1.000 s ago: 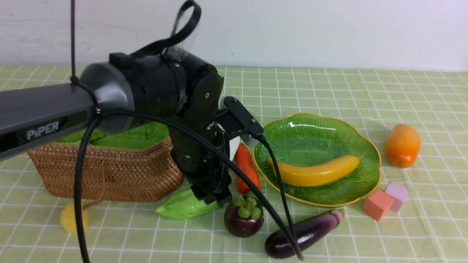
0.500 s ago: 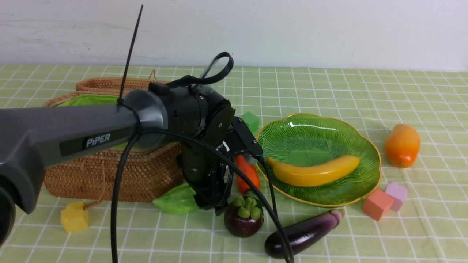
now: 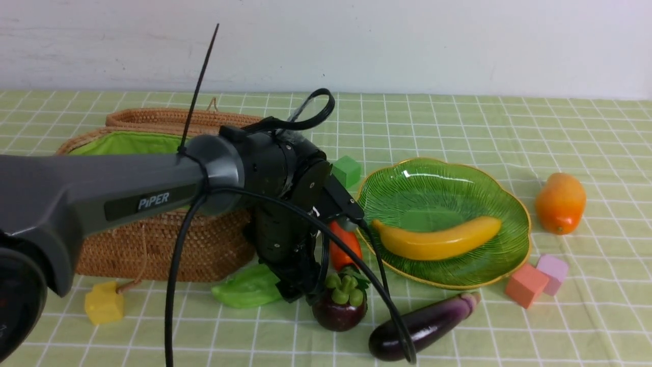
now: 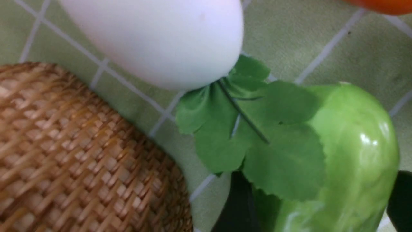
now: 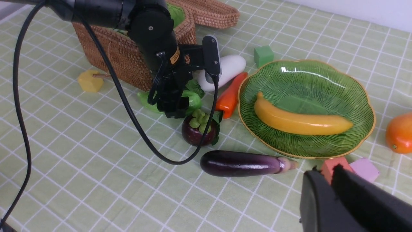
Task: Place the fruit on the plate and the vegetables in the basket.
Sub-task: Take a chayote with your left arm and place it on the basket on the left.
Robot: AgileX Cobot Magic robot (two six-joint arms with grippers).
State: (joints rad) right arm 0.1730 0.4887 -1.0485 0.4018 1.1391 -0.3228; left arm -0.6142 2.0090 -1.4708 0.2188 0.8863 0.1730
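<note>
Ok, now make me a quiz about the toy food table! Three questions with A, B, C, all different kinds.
1. The basket is: A open; B shut; C upside down.
2. The banana lies: A in the basket; B on the floor; C on the plate.
3. How many small cubes are there? A two; B four; C six.

Answers:
1 A: its green lining shows and the lid lies behind it.
2 C: it rests across the plate.
3 B: one yellow, one green, one orange, one pink.
</note>
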